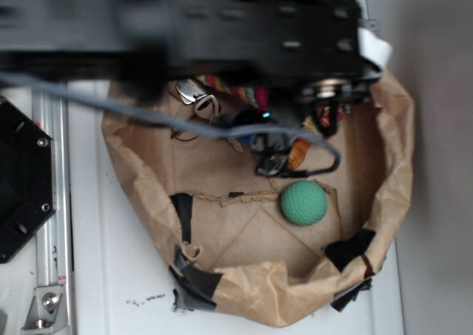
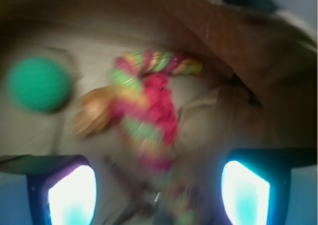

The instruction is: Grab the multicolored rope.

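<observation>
In the wrist view the tool stands released: its two glowing fingertips sit wide apart at the bottom edge with nothing pinched between them. The multicolored rope lies straight ahead of that gap, its near end running down between the fingertips without visibly touching either; the picture is too blurred to tell how high the tool hangs above it. From there the rope runs away from the tool and bends at its far end into a striped arc of pink, yellow and green.

In the exterior view the black arm reaches across the top of the frame, motion-blurred, and covers most of the rope; only a bit of striped strand shows below the arm's lower edge. A grey cable droops from the arm across the bag.

Just left of the rope, touching its side in the wrist view, sits an orange-brown spiral shell. Further left of the rope, apart from it, rests the green ball. Pressed against the rope's right side is a red ruffled fabric piece. All of these lie on the floor of a rolled-down brown paper bag, patched with black tape, whose wall rises beyond the rope. The bag stands on a white desk.
</observation>
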